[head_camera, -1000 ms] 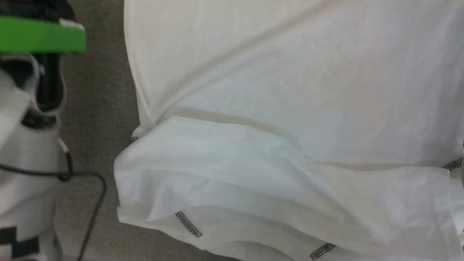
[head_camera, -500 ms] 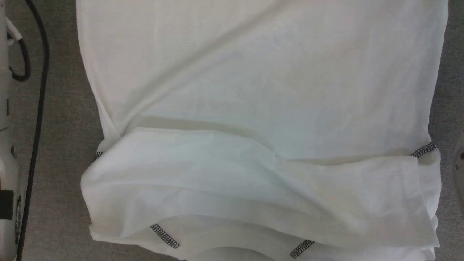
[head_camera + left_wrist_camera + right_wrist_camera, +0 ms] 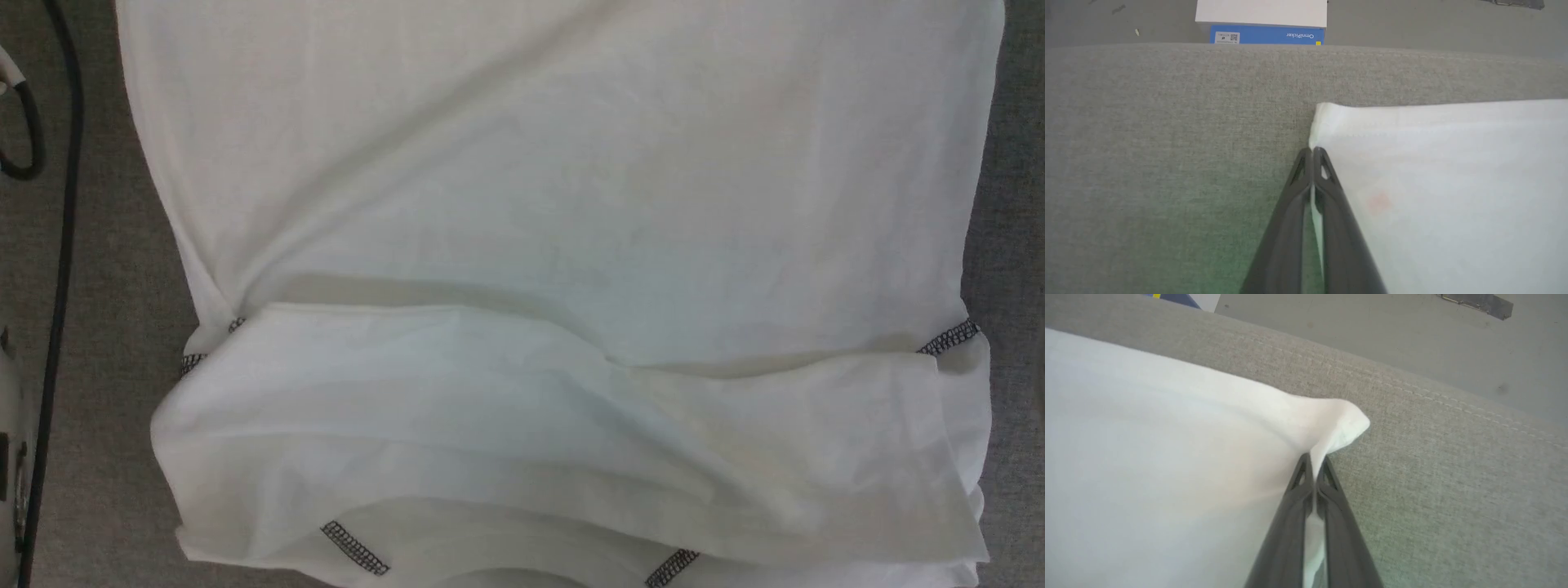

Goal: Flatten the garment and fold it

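The garment (image 3: 555, 204), a thin white T-shirt with dark zigzag seam stitches, lies spread on grey fabric, its near part folded back in a loose flap (image 3: 522, 416). In the left wrist view my left gripper (image 3: 1312, 152) is shut on the garment (image 3: 1445, 183) at the edge just below its hemmed corner, white cloth showing between the fingers. In the right wrist view my right gripper (image 3: 1314, 459) is shut on the garment (image 3: 1159, 449) just below its other corner, which puckers up into a point (image 3: 1349, 424).
The grey fabric surface (image 3: 98, 327) borders the shirt on both sides. A black cable (image 3: 61, 269) runs down the left edge of the head view. Beyond the surface's far edge stands a white and blue box (image 3: 1261, 22) on a grey floor.
The head camera has shifted, so the shirt sits further left and more of its right side shows. The white arm housing at the left has almost left the picture.
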You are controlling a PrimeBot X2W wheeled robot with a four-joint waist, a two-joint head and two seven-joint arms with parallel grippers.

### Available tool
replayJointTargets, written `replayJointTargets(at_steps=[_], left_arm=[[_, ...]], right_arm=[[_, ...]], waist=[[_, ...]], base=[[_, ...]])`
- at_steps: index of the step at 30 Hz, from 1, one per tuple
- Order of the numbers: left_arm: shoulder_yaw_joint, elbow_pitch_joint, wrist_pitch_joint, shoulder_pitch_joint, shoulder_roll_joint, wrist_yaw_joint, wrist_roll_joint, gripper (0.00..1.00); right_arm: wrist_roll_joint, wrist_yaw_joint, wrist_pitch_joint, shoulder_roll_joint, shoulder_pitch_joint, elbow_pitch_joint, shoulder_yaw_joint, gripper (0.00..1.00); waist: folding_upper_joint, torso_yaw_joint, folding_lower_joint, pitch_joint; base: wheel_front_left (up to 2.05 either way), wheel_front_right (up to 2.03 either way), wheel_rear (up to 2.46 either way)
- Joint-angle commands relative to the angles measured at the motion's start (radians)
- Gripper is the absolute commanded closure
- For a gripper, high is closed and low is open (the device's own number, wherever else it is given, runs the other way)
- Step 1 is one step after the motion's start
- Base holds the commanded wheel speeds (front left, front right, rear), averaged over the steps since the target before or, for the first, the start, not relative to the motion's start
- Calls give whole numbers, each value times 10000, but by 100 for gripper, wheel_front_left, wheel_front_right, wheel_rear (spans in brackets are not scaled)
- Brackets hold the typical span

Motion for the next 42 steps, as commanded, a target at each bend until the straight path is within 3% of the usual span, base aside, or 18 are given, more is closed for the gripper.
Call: replayJointTargets(at_steps=[1,8,16,23,28,34,42], left_arm=[[8,31,-298,224,191,39,217,100],[276,-11,-2497,-107,266,141,744,100],[278,215,-3795,392,-148,-577,308,100],[215,-354,-5014,2144,-371,-1410,-192,100],[262,-1271,-5596,3846,-495,-1701,-683,100],[370,-2856,-5705,6414,-353,-1529,-1133,100],[738,-4782,-5727,10058,-355,-666,-1761,100]], right_arm=[[7,-15,-79,-120,103,181,12,100],[-203,-15,-1251,-250,-152,292,-108,100],[3,-15,-2461,-358,33,771,33,100],[1456,-15,-3409,-972,1801,470,746,100],[2988,-15,-4023,-1115,3702,-396,611,100],[3995,-15,-4157,-1328,6426,-1915,442,100],[4444,-15,-4224,-836,9819,-3341,-692,100]], waist=[[0,3,1,-10],[0,69,1,-327],[0,193,1,-1376],[0,317,1,-3097],[0,419,1,-4421],[0,353,1,-5751],[0,285,1,-6768]], base=[[0,0,0],[0,0,0],[0,0,0],[0,0,0],[0,0,0],[0,0,0],[0,0,0]])
